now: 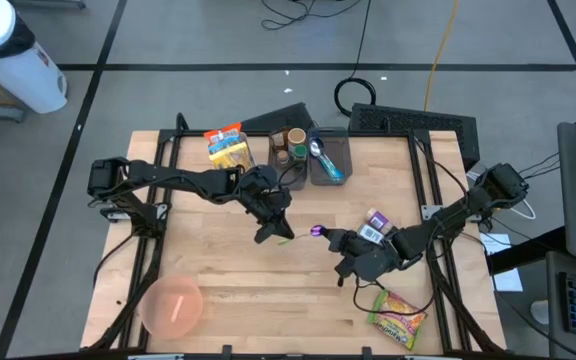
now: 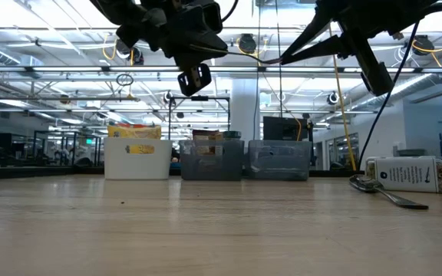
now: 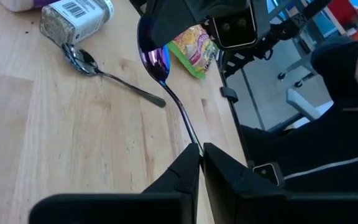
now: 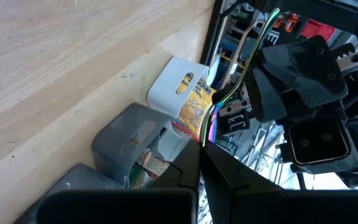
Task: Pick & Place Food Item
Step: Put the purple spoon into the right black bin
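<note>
An iridescent purple-green spoon (image 1: 308,233) hangs in the air over the table's middle, between my two grippers. My left gripper (image 1: 284,236) is shut on its handle. My right gripper (image 1: 332,238) is shut at its bowl end (image 3: 153,59). In the low view the spoon (image 2: 261,58) shows as a thin line high above the wood. A plain metal spoon (image 3: 104,73) lies flat on the table beside a spice jar (image 1: 375,228) that lies on its side. My left gripper pinches the spoon's thin handle (image 3: 190,132) partway along its length between its two fingers. It comes from the table's left, with the fingers along the handle. The spoon is clear of the table. My right gripper holds the spoon's bowl end (image 4: 207,133) between its shut fingers, coming from the table's right. The fingers hide the exact place of contact. The handle runs away from them toward my left gripper (image 4: 303,93).
A white bin (image 1: 228,148) with a yellow packet and two grey bins (image 1: 313,150) stand at the far edge. A pink bowl (image 1: 173,305) sits near left, and a snack bag (image 1: 398,320) lies near right. A person's dark sleeve (image 3: 347,68) shows beyond the table.
</note>
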Motion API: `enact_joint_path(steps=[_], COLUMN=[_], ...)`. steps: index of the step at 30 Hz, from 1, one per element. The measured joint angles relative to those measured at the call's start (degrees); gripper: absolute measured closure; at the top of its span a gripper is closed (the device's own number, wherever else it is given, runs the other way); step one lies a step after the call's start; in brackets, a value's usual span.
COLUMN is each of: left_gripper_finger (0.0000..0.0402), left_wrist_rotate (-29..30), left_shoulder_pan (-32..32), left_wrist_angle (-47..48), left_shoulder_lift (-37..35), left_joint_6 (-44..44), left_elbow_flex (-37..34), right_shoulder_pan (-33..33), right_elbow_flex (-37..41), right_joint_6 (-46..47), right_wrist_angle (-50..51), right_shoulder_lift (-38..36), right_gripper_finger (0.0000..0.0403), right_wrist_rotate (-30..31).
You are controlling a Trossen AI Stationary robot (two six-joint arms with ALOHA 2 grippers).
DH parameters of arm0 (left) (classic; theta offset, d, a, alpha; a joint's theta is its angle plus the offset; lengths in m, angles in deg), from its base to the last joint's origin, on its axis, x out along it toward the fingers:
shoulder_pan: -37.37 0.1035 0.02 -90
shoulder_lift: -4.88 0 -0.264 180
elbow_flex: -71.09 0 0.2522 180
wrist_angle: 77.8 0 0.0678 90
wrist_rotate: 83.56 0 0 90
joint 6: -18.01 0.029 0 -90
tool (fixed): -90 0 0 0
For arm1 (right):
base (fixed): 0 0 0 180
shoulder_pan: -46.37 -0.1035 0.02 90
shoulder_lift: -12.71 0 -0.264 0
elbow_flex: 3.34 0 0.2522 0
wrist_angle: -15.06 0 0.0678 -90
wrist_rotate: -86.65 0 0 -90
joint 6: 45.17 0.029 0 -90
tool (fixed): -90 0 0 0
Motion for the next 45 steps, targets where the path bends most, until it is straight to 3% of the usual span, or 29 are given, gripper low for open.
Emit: enact_joint_path(steps=[8,18,22,26,32,37,45], left_gripper_finger=[0.0368,0.0286,0.027,0.0294,0.0386,0.0387,0.0398], left_wrist_rotate=[0.14,0.25,0.17,0.17,0.42,0.68,0.31], left_shoulder_pan=[0.0,0.0,-0.01,-0.3,-0.6,-0.59,-0.63], left_wrist_angle=[0.04,0.07,0.04,0.02,0.43,0.9,1.43], left_shoulder_lift=[0.0,0.0,0.0,0.0,0.0,0.0,0.0], left_joint_6=[-1.97,-2.11,-1.47,0.39,1.87,4.48,7.02], left_elbow_flex=[0.0,0.0,0.0,0.0,0.0,-0.01,-0.02], right_shoulder_pan=[0.0,0.02,0.02,0.02,-0.02,-0.03,-0.02], right_elbow_flex=[0.0,0.0,0.0,0.0,0.0,-0.01,-0.02], right_joint_6=[-0.13,-1.65,-3.82,-4.42,-3.38,-0.71,1.73], right_wrist_angle=[-0.02,-1.44,-3.3,-3.4,-3.45,-4.78,-14.73], right_shoulder_lift=[0.0,0.0,0.0,0.0,0.0,0.0,0.0], right_gripper_finger=[0.0403,0.0403,0.0403,0.0403,0.0402,0.038,0.0303], right_wrist_rotate=[0.1,0.36,0.34,0.32,0.26,0.36,0.29])
